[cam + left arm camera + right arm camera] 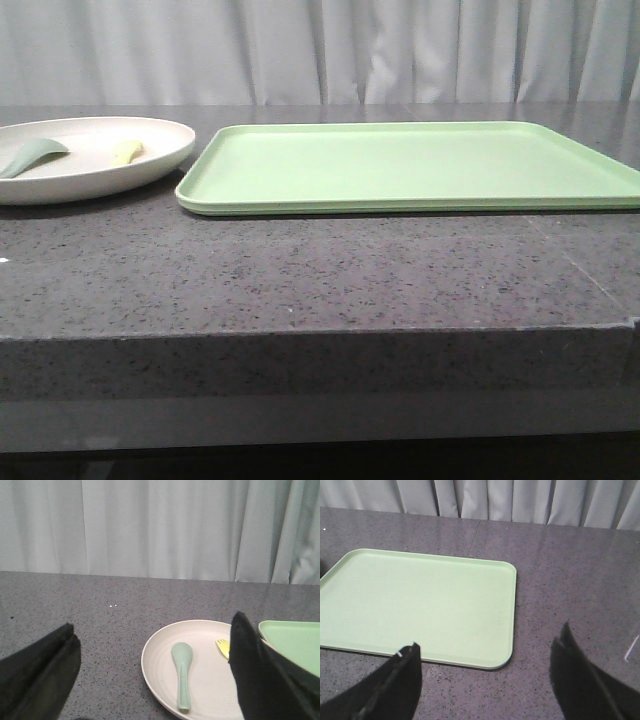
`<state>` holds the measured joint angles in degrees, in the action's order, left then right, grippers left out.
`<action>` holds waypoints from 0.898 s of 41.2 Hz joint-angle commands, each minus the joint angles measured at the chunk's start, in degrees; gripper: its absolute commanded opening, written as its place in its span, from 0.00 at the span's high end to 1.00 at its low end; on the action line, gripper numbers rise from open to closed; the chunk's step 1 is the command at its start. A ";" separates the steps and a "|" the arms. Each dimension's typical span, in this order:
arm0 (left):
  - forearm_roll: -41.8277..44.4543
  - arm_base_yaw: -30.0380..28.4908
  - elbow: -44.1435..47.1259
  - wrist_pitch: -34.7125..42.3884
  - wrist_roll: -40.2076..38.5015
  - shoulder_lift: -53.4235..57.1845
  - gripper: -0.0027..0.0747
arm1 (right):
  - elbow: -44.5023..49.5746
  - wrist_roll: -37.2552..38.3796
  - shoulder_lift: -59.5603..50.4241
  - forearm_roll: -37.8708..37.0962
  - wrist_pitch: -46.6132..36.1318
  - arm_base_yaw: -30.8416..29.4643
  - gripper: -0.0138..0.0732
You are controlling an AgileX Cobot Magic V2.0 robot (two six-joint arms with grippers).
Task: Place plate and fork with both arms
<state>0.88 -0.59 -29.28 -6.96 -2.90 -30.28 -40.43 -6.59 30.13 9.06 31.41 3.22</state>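
Both sets of jaws are wide and hold nothing, and the fork [223,647] lies loose on the plate [205,690] beside the tray [420,165], so it could slide off if the plate tips.

Matte plastic plate [150,160], smooth green tray [420,165], speckled stone table [300,280]

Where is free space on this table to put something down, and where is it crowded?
The light green tray is bare over its whole surface. The grey counter is free in front of the tray and the plate. The plate is crowded: the pale-yellow fork and a grey-green spoon lie in it.
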 commanded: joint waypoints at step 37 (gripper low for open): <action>0.18 -0.59 -52.59 -45.35 -0.12 -49.83 0.19 | -2.06 -0.44 0.58 0.93 -4.96 -0.14 0.21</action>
<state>0.78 -0.85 -75.59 -49.18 -2.90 -77.34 -40.43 -6.59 30.13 9.53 31.15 3.22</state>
